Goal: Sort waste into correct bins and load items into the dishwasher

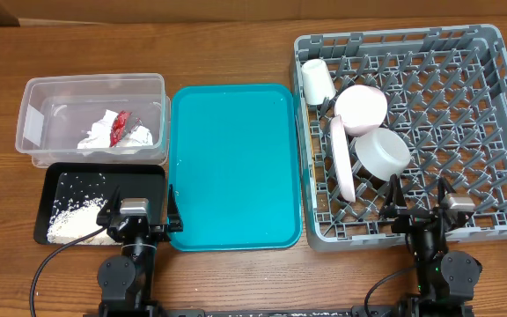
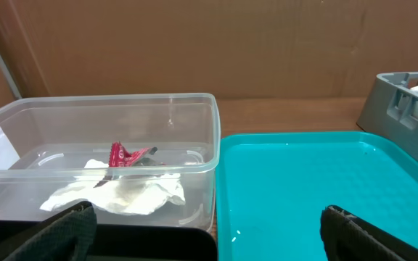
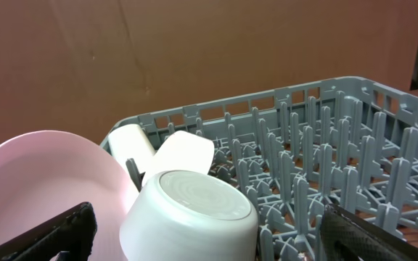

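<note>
The clear tub (image 1: 38, 97) at the back left holds the white napkin (image 1: 104, 134) and the red wrapper (image 1: 119, 128); both show in the left wrist view, napkin (image 2: 122, 197) and wrapper (image 2: 125, 154). The black tray (image 1: 148, 176) in front holds white rice (image 1: 73, 220). The grey dish rack (image 1: 500, 106) holds the cream cup (image 1: 317, 81), pink bowl (image 1: 361, 107), whitish-grey bowl (image 1: 381, 151) and plate (image 1: 341, 157) on edge. My left gripper (image 1: 139, 210) is open and empty over the black tray's near edge. My right gripper (image 1: 422, 204) is open and empty over the rack's front wall.
A large teal tray (image 1: 234, 167) lies between the tub and the rack, with a few white specks (image 2: 236, 235) on it. The brown wooden table (image 1: 236, 53) lies around everything. A cardboard wall (image 2: 194, 43) stands behind.
</note>
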Controlling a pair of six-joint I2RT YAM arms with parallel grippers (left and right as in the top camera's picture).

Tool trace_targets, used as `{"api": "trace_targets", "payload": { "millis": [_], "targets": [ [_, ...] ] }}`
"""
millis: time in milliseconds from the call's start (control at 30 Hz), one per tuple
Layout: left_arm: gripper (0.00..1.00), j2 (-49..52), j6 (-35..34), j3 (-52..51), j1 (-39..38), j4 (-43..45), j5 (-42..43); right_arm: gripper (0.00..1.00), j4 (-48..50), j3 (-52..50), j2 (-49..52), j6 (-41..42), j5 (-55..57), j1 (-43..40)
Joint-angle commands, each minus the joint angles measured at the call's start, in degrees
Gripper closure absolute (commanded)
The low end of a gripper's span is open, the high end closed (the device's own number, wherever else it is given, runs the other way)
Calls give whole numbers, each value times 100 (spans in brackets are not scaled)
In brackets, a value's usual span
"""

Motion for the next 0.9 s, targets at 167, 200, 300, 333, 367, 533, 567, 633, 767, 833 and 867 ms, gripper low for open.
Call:
{"api": "trace_targets", "payload": {
  "millis": [167, 200, 300, 333, 367, 533, 567, 633, 767, 833, 867],
  "targets": [
    [0, -61, 92, -22, -31, 17, -52, 0, 101, -61, -46, -1016, -627, 35],
    [0, -61, 92, -22, -31, 17, -52, 0, 103, -59, -46, -1084, -669, 35],
    [0, -61, 92, -22, -31, 17, -52, 0, 103, -59, -46, -1075, -662, 35],
    [0, -61, 92, -22, -31, 17, -52, 1, 101, -59, -46, -1075, -662, 35],
    [0, -61, 92, -22, -31, 17, -52, 0, 103, -59, -46, -1075, -662, 35],
    [0, -61, 92, -22, -31, 17, -52, 0, 101, -59, -46, -1075, -660, 52],
    [0, -61, 92, -22, -31, 17, -50, 0, 103, -59, -46, -1075, -662, 52],
    [0, -61, 92, -22, -31, 17, -52, 0, 101, -59, -46, -1075, -662, 52],
    [0, -61, 92, -22, -31, 17, -52, 0, 103, -59, -46, -1075, -660, 52],
    [0, -61, 92, -22, -31, 17, -52, 0, 103, -59, -46, -1075, -660, 52],
    [0, -61, 92, -22, -31, 17, -50, 0, 101, -59, -46, -1075, -660, 52]
  ]
}}
